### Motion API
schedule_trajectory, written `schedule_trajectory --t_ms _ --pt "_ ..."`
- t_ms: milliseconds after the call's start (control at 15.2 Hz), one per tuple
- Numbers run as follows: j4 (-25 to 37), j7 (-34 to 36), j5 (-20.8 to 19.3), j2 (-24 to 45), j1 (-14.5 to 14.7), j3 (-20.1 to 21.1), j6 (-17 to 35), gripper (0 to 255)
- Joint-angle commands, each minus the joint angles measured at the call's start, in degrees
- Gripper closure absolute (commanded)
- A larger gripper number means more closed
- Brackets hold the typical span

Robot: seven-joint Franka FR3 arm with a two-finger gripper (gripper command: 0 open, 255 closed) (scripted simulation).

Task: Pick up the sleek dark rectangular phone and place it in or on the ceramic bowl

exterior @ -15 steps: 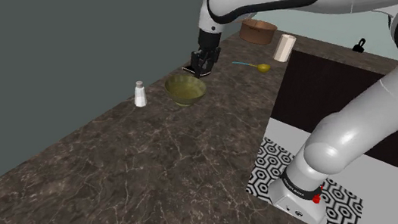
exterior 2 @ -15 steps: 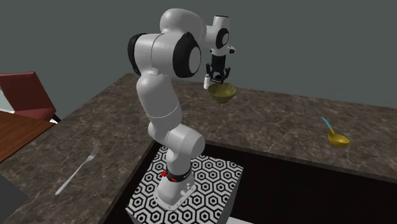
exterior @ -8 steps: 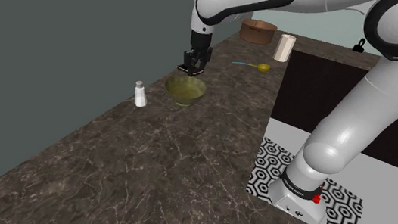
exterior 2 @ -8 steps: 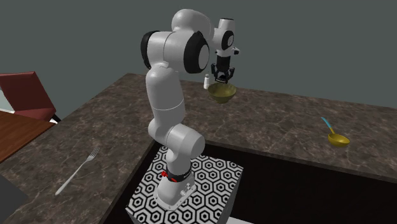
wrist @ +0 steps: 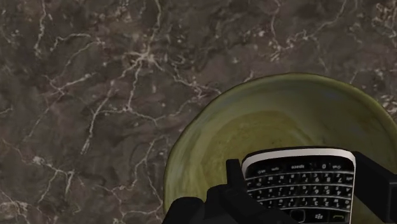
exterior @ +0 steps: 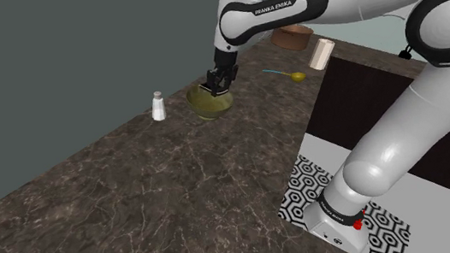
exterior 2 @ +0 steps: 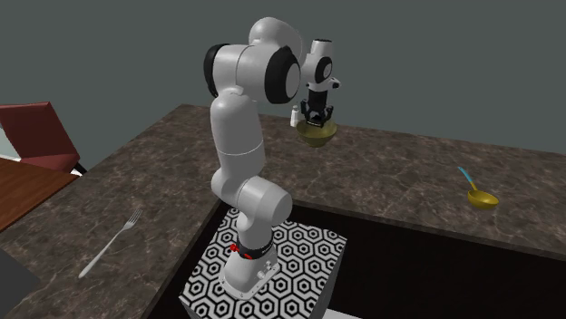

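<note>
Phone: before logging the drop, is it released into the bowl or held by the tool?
Held. Fingers of the tool clasp the phone over the olive bowl.

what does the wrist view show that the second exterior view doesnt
Wrist view: the black phone, keypad showing, clasped between the fingers over the hollow of the olive bowl. Second exterior view: the whole arm on its stand, a fork, a yellow spoon and a shaker beside the bowl. Both: the gripper at the bowl on the dark marbled counter.

"FRANKA EMIKA" on the arm (exterior: 275, 6)
</note>
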Motion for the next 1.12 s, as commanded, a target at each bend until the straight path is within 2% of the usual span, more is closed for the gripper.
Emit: schedule_trajectory --t_ms 0,66,594,660,990,1056 --pt "-0.95 0.03 -0.04 0.5 0.01 0.02 1.47 255" --pt "-1.75 0.05 -0.08 0.91 0.02 0.04 2.68 255" --pt "-1.75 0.05 -0.08 0.91 0.02 0.04 2.68 255" --pt "-1.74 0.05 -0.08 0.91 0.02 0.04 2.68 0" --pt "-1.74 0.05 -0.08 0.91 0.02 0.04 2.68 0" --pt "-0.5 0.0 -0.02 0.25 0.0 0.01 0.79 0"
